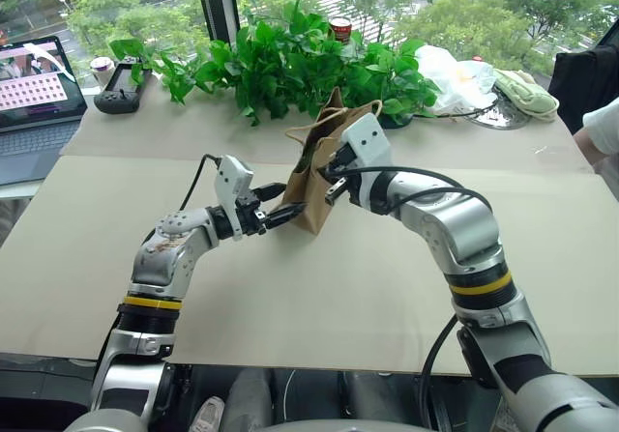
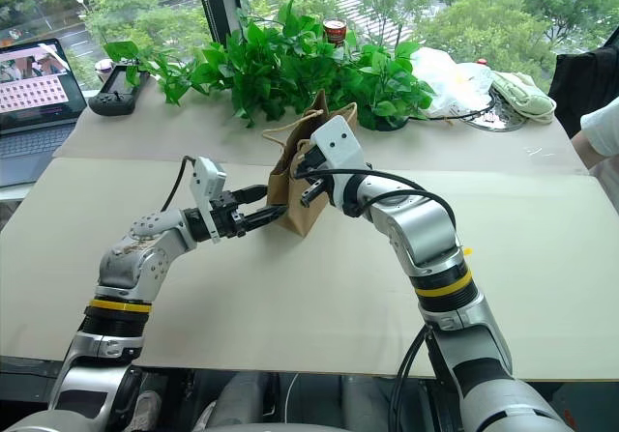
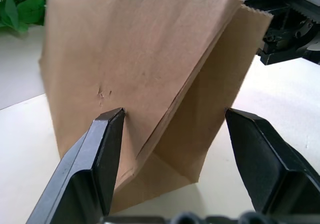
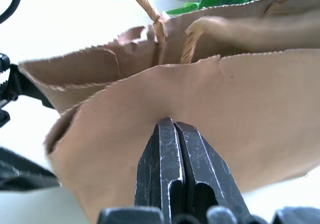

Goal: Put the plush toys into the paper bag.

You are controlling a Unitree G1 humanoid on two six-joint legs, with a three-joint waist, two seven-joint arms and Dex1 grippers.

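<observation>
Paper bag (image 1: 311, 176) is stood upright on the beige table (image 1: 319, 287), approx. mid-table, just in front of the leafy plants (image 1: 290, 60). Bag top is seen open in R wrist view, w/ the two tan cord handles (image 4: 150, 11) rising from the rim.

L gripper (image 1: 282, 214): fingers spread wide, set level at the bag's lower corner. In L wrist view the near edge of the bag is bracketed between both fingers (image 3: 102, 149); one fingertip looks to be at or v. close to the paper face, the other is apart from the side panel. No clamp is seen – released.

R gripper (image 4: 172, 134): fingers pressed flat together, tips laid against the upper part of the bag's near wall. Whether paper is pinched betw. them cannot be told; jaws are read as clenched, nothing visibly held. R arm is reached in from the right, wrist tilted slightly down toward the bag rim.

Plush toys: cannot be made out; bag interior is not visible deep enough to judge contents.

Elsewhere on table, far side: laptop (image 1: 34, 103) at far left, a black handheld controller (image 1: 121, 89) beside it, white plastic bag (image 1: 450, 74) and pale green cloth (image 1: 527, 94) at far right. A person's sleeve (image 1: 602, 128) is noted at the right edge.
</observation>
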